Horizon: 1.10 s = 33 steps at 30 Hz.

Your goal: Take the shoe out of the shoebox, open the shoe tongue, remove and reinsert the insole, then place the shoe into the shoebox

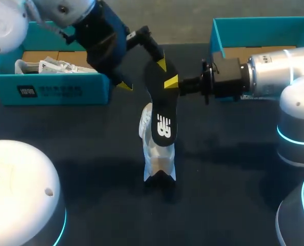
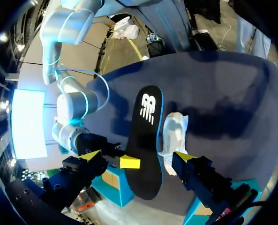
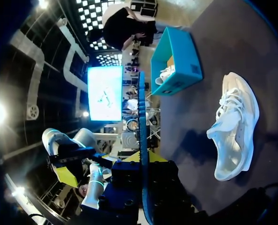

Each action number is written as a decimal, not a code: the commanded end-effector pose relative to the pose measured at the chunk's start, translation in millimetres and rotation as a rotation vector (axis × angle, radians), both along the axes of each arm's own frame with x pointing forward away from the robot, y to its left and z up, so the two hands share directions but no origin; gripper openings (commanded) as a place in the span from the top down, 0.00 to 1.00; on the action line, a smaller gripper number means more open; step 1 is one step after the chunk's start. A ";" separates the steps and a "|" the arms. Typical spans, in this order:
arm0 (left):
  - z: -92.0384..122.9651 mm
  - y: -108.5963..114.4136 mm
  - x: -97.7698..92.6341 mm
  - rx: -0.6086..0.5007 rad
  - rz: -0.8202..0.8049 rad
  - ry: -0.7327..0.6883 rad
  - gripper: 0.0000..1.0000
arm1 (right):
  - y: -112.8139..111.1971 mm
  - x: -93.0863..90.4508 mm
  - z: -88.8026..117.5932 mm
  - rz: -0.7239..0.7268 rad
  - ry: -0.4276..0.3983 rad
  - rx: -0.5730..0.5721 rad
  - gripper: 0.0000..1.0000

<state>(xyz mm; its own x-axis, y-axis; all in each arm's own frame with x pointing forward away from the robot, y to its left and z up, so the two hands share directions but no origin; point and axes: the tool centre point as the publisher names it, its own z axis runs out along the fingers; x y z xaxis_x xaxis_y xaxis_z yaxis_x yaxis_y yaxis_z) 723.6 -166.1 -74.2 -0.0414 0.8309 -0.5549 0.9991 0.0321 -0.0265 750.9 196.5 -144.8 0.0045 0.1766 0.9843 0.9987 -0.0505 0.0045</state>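
Right pincer [image 3: 142,158] tight on black insole [image 2: 146,136].

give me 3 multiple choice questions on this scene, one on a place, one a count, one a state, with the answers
1. Where is the black insole?
A) inside a shoe
B) flat on the table
C) held up off the table, close to the white shoe

2. How many teal boxes stand on the table?
A) one
B) two
C) three

3. What is the right gripper doing?
A) shut on the insole
B) open and empty
C) shut on the shoe

Answers:
1 C: the insole hangs in a gripper, and the white shoe lies on the table by it.
2 B: there is a left shoebox and a right shoebox.
3 A: its fingers pinch the insole from both sides, while the left gripper stands open around it.
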 end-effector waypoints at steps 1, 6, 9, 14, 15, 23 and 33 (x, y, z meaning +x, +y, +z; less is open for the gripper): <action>4.2 -8.9 9.4 0.244 -0.030 0.014 0.00 | 8.7 3.6 -3.3 0.014 0.005 -0.014 1.00; 8.5 -10.4 12.9 0.288 -0.053 -0.011 0.00 | 12.2 4.8 -5.5 0.019 0.004 -0.017 1.00; 10.0 -11.1 15.8 0.311 -0.062 -0.023 0.00 | 12.3 6.3 -6.5 0.016 0.000 -0.015 1.00; 13.7 -12.1 17.6 0.336 -0.081 -0.038 0.00 | 13.0 8.4 -5.6 0.014 -0.006 -0.014 1.00; 14.3 -12.1 17.8 0.340 -0.084 -0.040 0.00 | 13.0 8.5 -5.5 0.015 -0.007 -0.014 1.00; 15.1 -11.7 17.4 0.350 -0.088 -0.046 0.00 | 13.0 8.9 -5.2 0.024 -0.011 -0.012 1.00; 15.1 -10.6 14.4 0.335 -0.079 -0.050 0.00 | 12.3 9.0 -4.6 0.029 -0.015 -0.011 1.00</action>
